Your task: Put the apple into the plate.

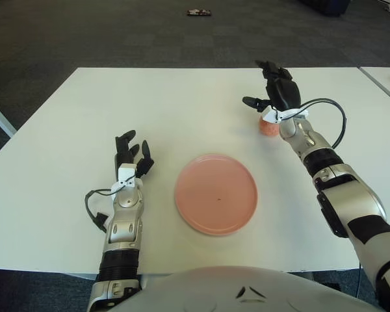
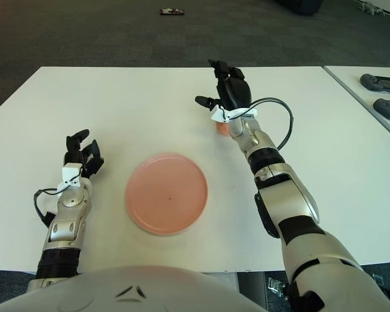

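Left eye view: right hand [image 1: 271, 91] hovers over the apple [image 1: 268, 127], fingers spread, holding nothing, seemingly poised to grasp. Left hand [image 1: 131, 156] shows left of the plate [image 1: 216, 193], relaxed and empty.

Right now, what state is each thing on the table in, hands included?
apple: on the table, not grasped, mostly hidden behind the right wrist, away from the plate.
plate: empty, flat on the table near the front edge.
right hand: raised over the apple, fingers spread, holding nothing.
left hand: left of the plate, fingers relaxed, holding nothing.
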Robot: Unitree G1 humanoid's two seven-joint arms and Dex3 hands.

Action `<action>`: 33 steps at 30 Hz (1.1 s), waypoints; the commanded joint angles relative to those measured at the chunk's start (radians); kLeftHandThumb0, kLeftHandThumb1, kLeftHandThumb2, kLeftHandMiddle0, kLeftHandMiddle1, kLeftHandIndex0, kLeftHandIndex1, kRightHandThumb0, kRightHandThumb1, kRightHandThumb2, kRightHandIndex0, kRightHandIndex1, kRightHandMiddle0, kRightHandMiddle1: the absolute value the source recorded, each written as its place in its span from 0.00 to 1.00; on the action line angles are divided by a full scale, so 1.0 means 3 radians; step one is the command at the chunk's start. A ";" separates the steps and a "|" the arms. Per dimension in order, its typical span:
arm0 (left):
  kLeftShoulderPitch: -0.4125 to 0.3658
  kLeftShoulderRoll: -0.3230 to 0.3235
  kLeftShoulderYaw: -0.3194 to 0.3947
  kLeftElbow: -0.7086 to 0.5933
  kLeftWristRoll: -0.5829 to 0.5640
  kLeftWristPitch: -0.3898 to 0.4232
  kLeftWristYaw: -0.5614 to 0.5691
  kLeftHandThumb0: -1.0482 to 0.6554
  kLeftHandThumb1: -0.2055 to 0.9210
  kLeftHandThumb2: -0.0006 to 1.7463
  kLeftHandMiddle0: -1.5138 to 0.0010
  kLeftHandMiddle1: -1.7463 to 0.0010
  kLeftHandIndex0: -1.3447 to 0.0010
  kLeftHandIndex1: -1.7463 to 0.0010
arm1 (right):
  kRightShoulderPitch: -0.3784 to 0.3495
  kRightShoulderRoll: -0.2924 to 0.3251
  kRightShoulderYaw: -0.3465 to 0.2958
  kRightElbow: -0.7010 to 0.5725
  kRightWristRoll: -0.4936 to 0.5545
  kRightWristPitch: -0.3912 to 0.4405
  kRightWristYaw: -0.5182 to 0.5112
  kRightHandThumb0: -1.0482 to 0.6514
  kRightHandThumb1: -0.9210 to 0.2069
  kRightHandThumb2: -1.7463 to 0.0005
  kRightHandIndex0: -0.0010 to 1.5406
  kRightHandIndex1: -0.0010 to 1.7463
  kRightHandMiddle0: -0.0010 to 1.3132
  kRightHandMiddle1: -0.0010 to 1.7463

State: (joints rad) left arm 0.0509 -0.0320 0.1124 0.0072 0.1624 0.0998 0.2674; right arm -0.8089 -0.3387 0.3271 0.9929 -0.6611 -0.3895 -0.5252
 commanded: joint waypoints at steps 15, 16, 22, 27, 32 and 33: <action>-0.0005 0.0028 0.0005 0.0018 0.0016 0.0030 0.0012 0.21 1.00 0.45 0.81 0.67 1.00 0.46 | -0.0137 -0.0143 0.0112 0.0970 0.0019 0.0130 -0.0078 0.22 0.00 0.74 0.10 0.23 0.00 0.35; -0.0004 0.0030 0.0004 0.0018 0.0016 0.0028 0.0011 0.21 1.00 0.45 0.81 0.67 1.00 0.46 | -0.0124 -0.0162 0.0106 0.1011 0.0026 0.0147 -0.0071 0.22 0.00 0.74 0.10 0.23 0.00 0.35; -0.0016 0.0041 0.0010 0.0039 0.0015 0.0022 0.0016 0.21 1.00 0.46 0.81 0.67 1.00 0.47 | -0.0144 -0.0177 0.0114 0.1091 0.0027 0.0292 -0.0057 0.20 0.00 0.71 0.10 0.23 0.00 0.33; -0.0022 0.0036 0.0033 0.0045 -0.0009 0.0020 0.0018 0.21 1.00 0.45 0.80 0.67 1.00 0.46 | -0.0170 -0.0140 0.0125 0.1098 0.0045 0.0407 -0.0075 0.19 0.00 0.69 0.11 0.24 0.00 0.32; -0.0020 0.0039 0.0030 0.0044 -0.0007 0.0009 0.0013 0.21 1.00 0.45 0.81 0.67 1.00 0.46 | -0.0168 -0.0130 0.0148 0.1104 0.0039 0.0463 -0.0080 0.19 0.00 0.69 0.12 0.25 0.00 0.32; -0.0020 0.0039 0.0030 0.0044 -0.0005 0.0008 0.0014 0.21 1.00 0.45 0.81 0.67 1.00 0.46 | -0.0168 -0.0129 0.0150 0.1104 0.0039 0.0468 -0.0078 0.19 0.00 0.70 0.12 0.25 0.00 0.32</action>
State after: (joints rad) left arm 0.0496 -0.0268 0.1181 0.0105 0.1646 0.1000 0.2705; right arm -0.8346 -0.3795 0.3706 1.3207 -0.6545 -0.2601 -0.5453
